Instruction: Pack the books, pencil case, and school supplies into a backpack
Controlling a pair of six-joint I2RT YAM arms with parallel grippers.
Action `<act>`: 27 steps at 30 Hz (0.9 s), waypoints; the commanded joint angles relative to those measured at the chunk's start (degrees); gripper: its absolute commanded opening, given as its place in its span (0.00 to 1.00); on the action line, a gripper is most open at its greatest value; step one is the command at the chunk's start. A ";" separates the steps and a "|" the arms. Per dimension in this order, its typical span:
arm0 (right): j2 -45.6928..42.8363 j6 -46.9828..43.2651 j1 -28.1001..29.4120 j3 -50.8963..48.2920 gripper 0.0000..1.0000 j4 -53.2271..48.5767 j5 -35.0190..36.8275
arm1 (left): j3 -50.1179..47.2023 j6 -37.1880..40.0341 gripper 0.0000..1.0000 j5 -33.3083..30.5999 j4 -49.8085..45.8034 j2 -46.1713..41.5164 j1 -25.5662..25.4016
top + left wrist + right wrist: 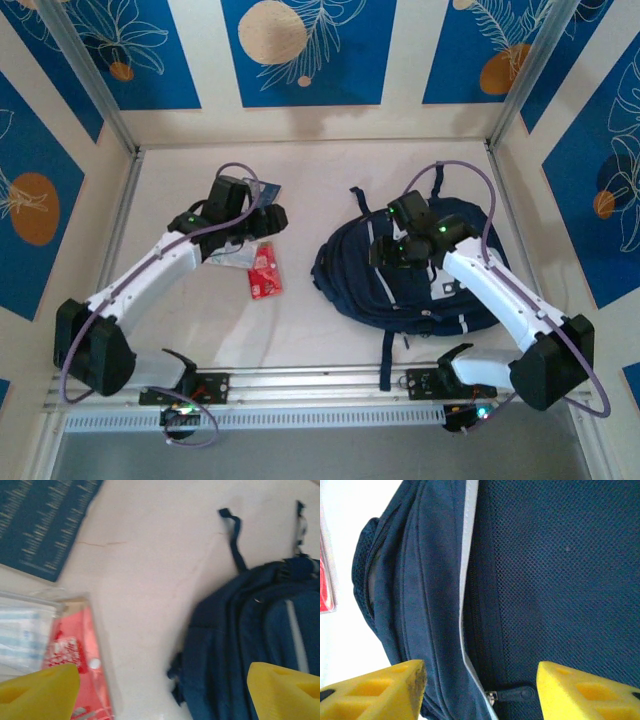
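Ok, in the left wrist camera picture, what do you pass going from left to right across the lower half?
Clear packet with pale blue stripes → red packet → bare table → navy backpack.

Backpack [348, 272] on the table's [330, 180] right, packet [265, 272] to its left, book [45, 520] behind the packet

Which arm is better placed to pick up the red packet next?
Left. The left gripper hangs open close to the red packet; the right gripper is over the backpack, farther away.
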 commanded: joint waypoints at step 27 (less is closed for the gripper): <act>-1.35 -1.05 10.62 14.46 0.59 -9.04 -11.81 | 36.91 19.13 0.88 -4.91 -7.59 49.30 16.70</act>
